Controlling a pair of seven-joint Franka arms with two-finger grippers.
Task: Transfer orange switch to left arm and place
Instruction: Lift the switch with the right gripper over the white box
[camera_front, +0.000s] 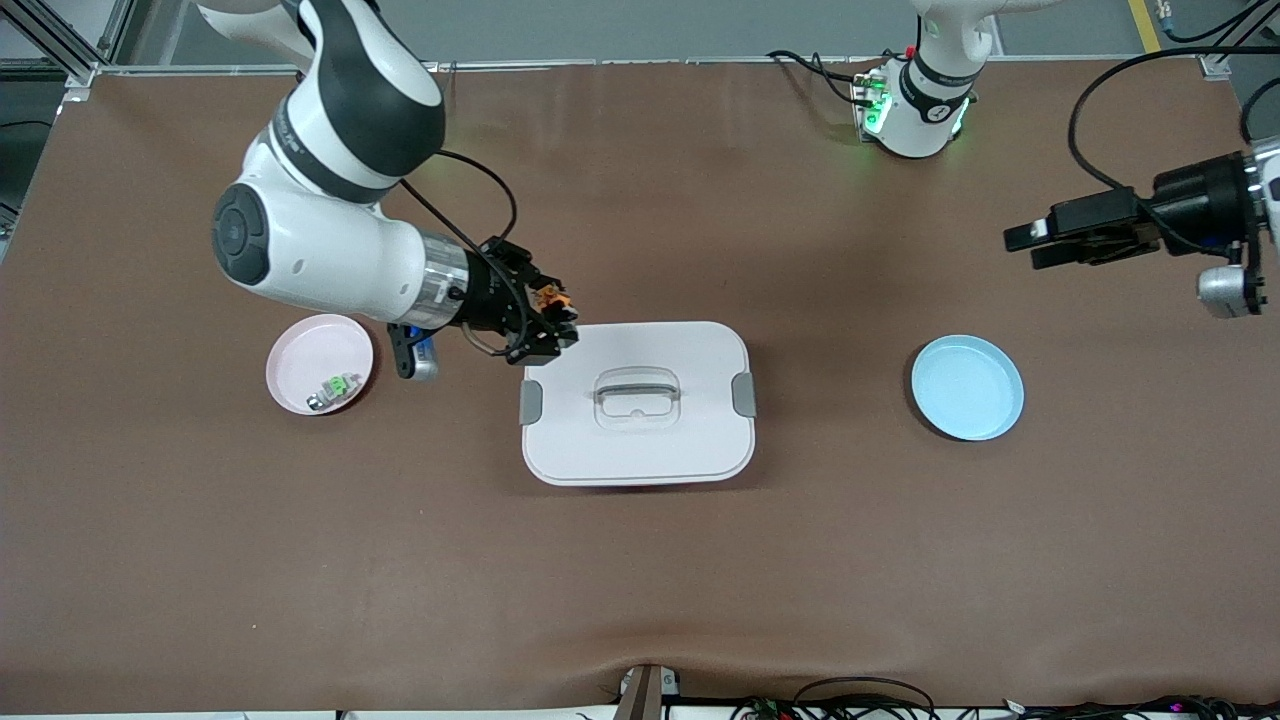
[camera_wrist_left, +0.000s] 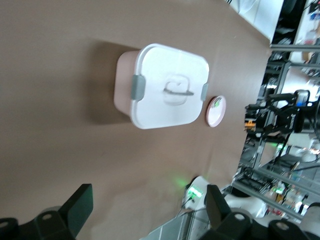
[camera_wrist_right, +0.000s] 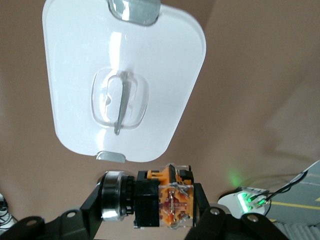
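My right gripper (camera_front: 555, 322) is shut on the orange switch (camera_front: 553, 295) and holds it in the air over the corner of the white box (camera_front: 690, 440) toward the right arm's end. In the right wrist view the switch (camera_wrist_right: 165, 200), with black body, silver ring and orange block, sits clamped between the fingers (camera_wrist_right: 202, 197), and the box lid (camera_wrist_right: 165, 60) with its clear handle lies below. My left gripper (camera_front: 1030, 248) is open and empty, up in the air over bare table toward the left arm's end. The left wrist view shows its fingers (camera_wrist_left: 80, 205) wide apart and the box (camera_wrist_left: 160, 70) farther off.
A pink plate (camera_front: 310, 350) holding a small green-and-silver switch (camera_front: 335, 388) lies beside the box toward the right arm's end. A light blue plate (camera_front: 967, 387) lies beside the box toward the left arm's end. Brown table covering surrounds them.
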